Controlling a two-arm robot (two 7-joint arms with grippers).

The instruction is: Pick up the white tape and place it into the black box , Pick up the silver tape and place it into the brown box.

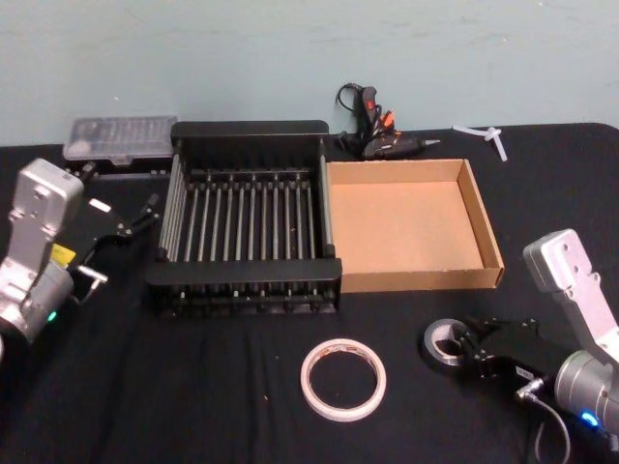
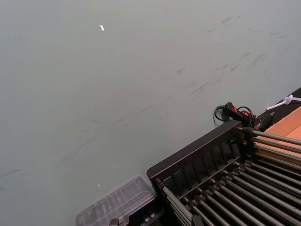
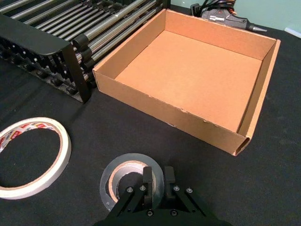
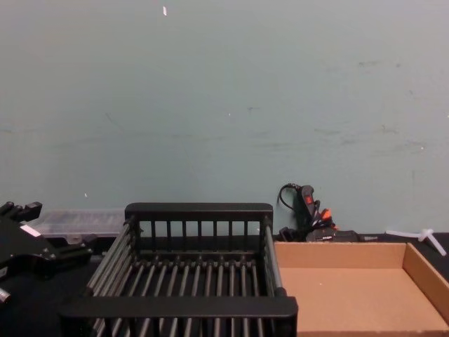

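The head view shows two rolls of tape on the black table [image 1: 116,406]: one wide, thin white tape ring [image 1: 342,379] lying flat in front of the black slatted plastic crate [image 1: 247,227], and one small dark grey silver tape roll [image 1: 447,344] just right of it, in front of the shallow brown cardboard tray [image 1: 411,224]. The two boxes stand side by side, touching, both empty. The right gripper [image 1: 471,350] sits at the silver roll, its fingers pinched on the roll's near wall. The left gripper [image 1: 145,215] hangs left of the crate, holding nothing; its fingers are parted wide. In the left wrist view, one crate corner [image 2: 197,160] meets the wall. In the right wrist view, the two fingers [image 3: 147,184] clamp the silver roll's rim [image 3: 120,165], one inside the core, with the white ring [image 3: 35,157] beside it. The chest view shows the crate [image 4: 200,210] and tray [image 4: 351,284].
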